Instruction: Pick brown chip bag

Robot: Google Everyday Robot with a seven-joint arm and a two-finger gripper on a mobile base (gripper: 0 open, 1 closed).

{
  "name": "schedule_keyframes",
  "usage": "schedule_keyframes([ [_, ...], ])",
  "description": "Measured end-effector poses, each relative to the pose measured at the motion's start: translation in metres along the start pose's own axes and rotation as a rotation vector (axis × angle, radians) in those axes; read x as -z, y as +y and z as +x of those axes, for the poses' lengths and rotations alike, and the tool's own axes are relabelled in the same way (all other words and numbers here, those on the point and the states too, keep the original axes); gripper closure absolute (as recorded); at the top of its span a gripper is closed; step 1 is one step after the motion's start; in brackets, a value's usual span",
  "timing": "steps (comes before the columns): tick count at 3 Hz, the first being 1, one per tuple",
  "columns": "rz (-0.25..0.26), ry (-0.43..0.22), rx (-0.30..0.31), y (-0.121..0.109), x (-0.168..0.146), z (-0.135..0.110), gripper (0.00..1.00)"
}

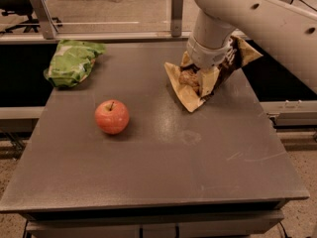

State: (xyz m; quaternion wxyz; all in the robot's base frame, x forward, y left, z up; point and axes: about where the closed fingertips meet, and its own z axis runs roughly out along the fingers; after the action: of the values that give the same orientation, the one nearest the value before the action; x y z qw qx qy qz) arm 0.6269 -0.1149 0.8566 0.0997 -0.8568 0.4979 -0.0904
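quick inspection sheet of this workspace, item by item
surface: grey table, a few light scuff marks
job's things: brown chip bag at the far right of the table, partly covered by the gripper, its tan corner pointing toward the camera
clutter: red apple left of centre, standing apart; green snack bag at the far left corner
grippers: gripper down on the brown chip bag; arm comes in from the upper right
cables: a thin dark one at the upper right, behind the arm
surroundings: metal posts and a rail behind the table, bare floor beyond
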Motion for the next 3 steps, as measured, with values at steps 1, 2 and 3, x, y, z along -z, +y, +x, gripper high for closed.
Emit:
schedule_keyframes([
  [1, 0.058, 0.038, 0.003, -0.010, 0.035, 0.005, 0.88],
  [2, 0.134, 0.099, 0.030, -0.018, 0.082, 0.013, 1.00],
  [3, 0.182, 0.091, 0.038, -0.022, 0.119, 0.015, 1.00],
])
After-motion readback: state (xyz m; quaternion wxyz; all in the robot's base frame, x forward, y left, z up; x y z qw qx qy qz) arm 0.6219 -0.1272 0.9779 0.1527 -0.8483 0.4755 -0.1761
